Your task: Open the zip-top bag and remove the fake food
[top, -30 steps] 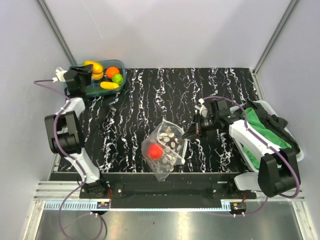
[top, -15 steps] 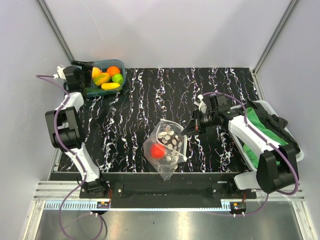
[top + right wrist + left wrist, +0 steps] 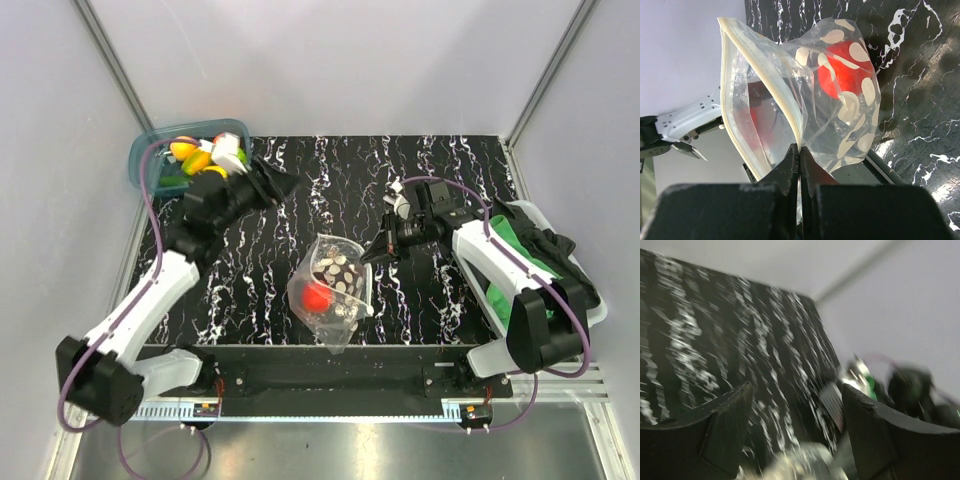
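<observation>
The zip-top bag (image 3: 335,285) stands open-mouthed on the black marbled mat, near the front centre. One red fake food (image 3: 318,296) lies inside it. My right gripper (image 3: 372,255) is shut on the bag's right rim. In the right wrist view the jaws (image 3: 800,150) pinch the pale zip strip, and the bag (image 3: 855,115) and the red piece (image 3: 840,70) show beyond. My left gripper (image 3: 285,185) is open and empty above the mat, left of and behind the bag. The left wrist view is blurred, with its fingers (image 3: 725,430) spread wide. Several other fake foods (image 3: 190,155) lie in the blue tub.
The blue translucent tub (image 3: 148,150) sits at the back left corner, partly behind my left arm. A white bin (image 3: 590,300) holding a green cloth (image 3: 530,260) and dark fabric stands at the right edge. Grey walls close in the back and sides.
My left arm has swung from the blue tub out over the mat toward the bag. My right gripper keeps its hold on the bag's rim, shifted slightly.
</observation>
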Controlling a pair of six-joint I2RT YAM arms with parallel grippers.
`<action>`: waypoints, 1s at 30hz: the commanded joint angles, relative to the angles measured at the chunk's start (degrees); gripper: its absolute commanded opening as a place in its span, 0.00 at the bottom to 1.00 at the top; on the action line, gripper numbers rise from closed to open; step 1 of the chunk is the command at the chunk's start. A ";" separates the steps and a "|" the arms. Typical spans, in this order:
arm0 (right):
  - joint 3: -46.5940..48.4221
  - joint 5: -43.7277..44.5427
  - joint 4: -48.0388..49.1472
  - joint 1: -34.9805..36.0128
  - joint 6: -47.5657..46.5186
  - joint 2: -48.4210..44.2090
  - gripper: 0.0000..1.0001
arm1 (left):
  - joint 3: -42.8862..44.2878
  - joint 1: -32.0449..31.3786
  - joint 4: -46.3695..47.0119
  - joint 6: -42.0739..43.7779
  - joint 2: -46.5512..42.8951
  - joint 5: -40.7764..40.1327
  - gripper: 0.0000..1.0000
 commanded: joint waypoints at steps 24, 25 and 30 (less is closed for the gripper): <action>-1.23 1.56 10.85 7.49 10.04 -1.51 0.00 | 5.34 -29.48 -33.87 4.88 1.38 -16.02 0.41; -1.32 1.56 11.02 7.58 10.05 -1.51 0.00 | 5.78 -29.65 -34.04 5.14 2.00 -15.94 0.40; -2.02 1.91 11.46 7.76 10.66 -2.12 0.00 | 7.80 -31.94 -37.47 6.37 6.31 -17.69 0.32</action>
